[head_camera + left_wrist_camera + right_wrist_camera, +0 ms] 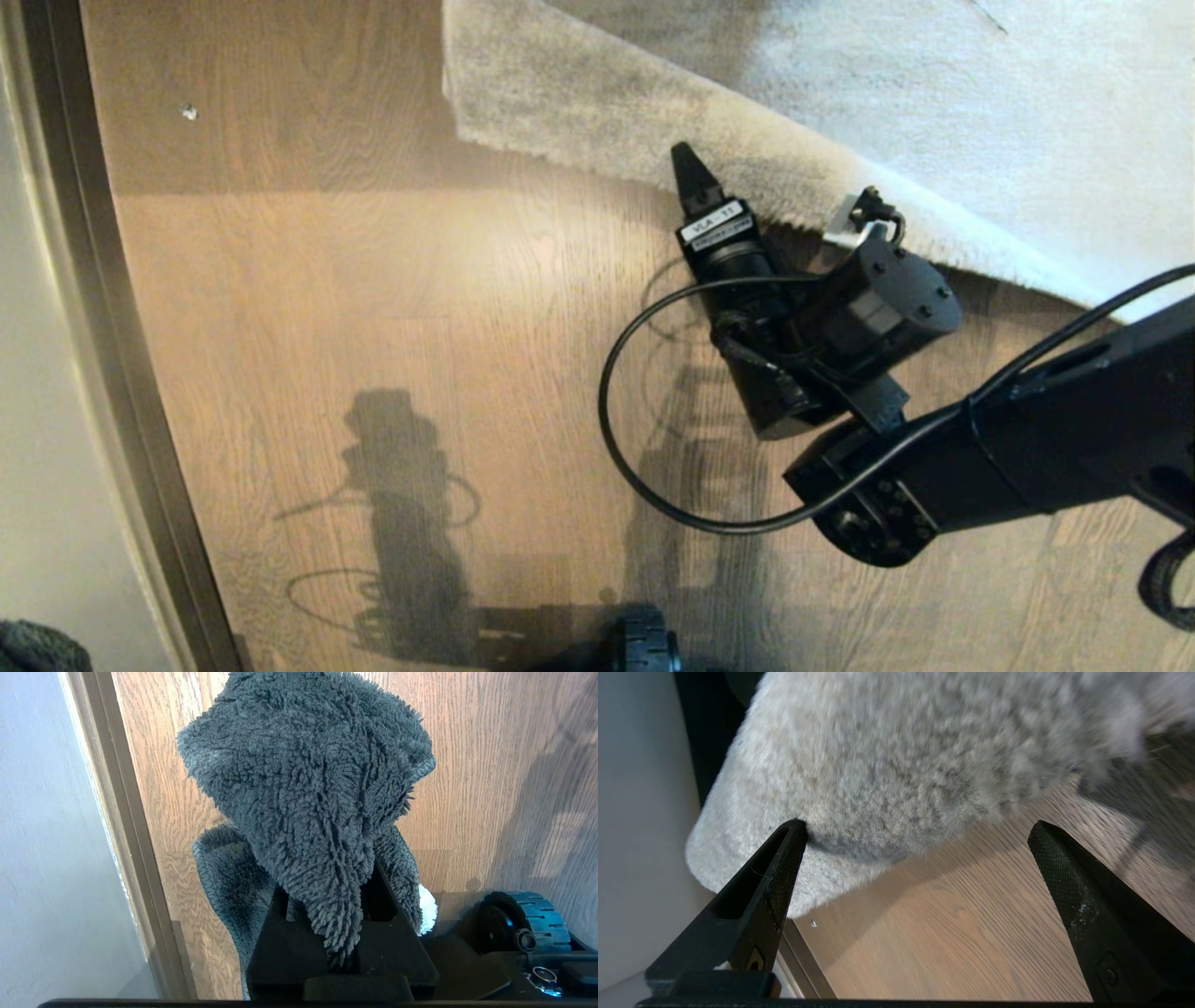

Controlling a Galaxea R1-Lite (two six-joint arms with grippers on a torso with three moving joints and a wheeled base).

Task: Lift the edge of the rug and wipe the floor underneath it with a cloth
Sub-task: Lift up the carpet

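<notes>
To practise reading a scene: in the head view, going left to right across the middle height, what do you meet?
Pale wall → dark baseboard strip → bare floor → looping black cable → right gripper → right arm.

Right arm [1055, 439]: matte black, boxy links, round joint studded with small screws.
Cable [616, 411]: thin black loop running along the arm.
Right gripper [915, 868]: two black tapered fingers [784, 872] with cross-hatched inner pads.
Label [717, 227]: white sticker on the gripper body, text possibly "VLA-11".
Left gripper [343, 952]: black, blocky.
Base wheel [528, 919]: black hub, ridged bluish tread.
</notes>
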